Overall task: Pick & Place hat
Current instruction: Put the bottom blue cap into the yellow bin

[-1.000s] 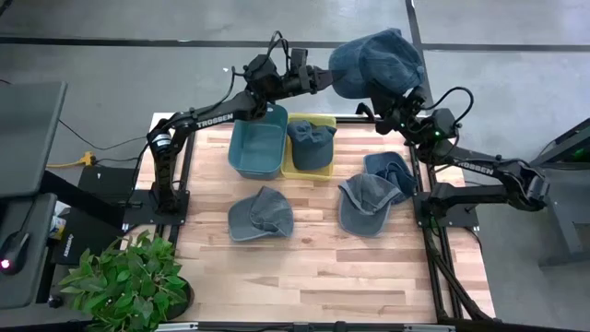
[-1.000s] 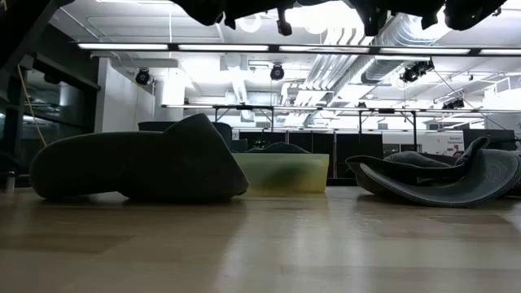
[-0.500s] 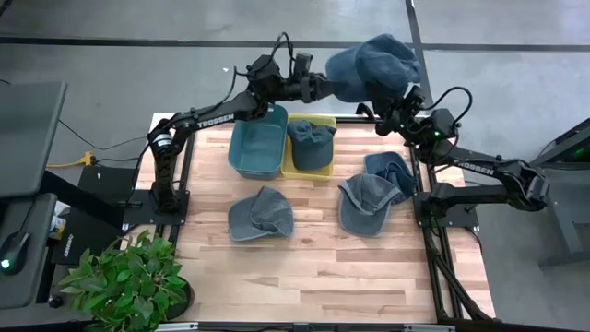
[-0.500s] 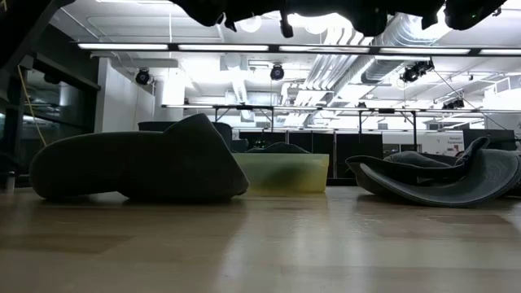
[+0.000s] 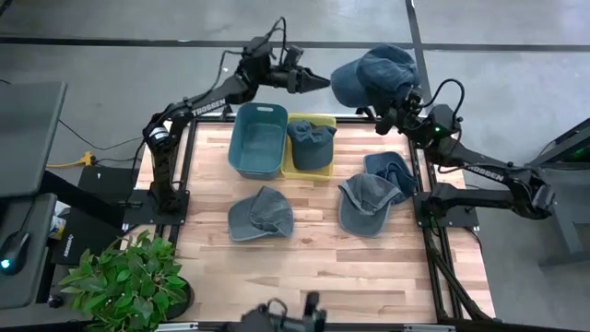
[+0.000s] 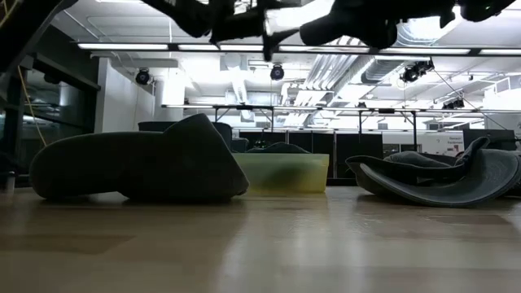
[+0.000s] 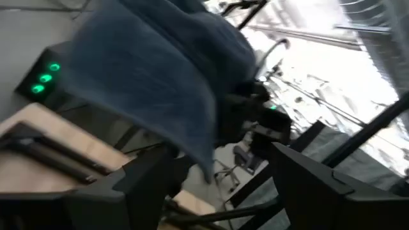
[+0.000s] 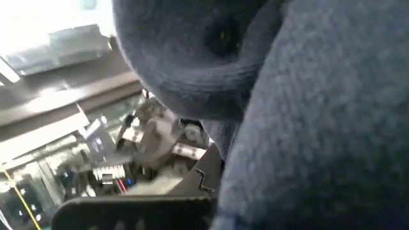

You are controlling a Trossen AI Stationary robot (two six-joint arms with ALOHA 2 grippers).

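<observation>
Blue hat (image 5: 373,74) aloft, crown up, pinched by right gripper (image 5: 398,100).

We see both dark arms raised and stretched toward each other. The left pincer (image 5: 318,81) gapes wide, holding nothing. The right pincer (image 5: 398,100) is clamped tight, wrist tilted upward.

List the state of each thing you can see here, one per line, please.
Raised hat: held up in the air by the right claw, beyond the table's far edge.
Right claw: shut on the raised hat.
Left claw: open, beside the raised hat, not holding it.
Blue bin: empty.
Yellow bin: one hat inside.
Three hats: lying loose on the table.
</observation>
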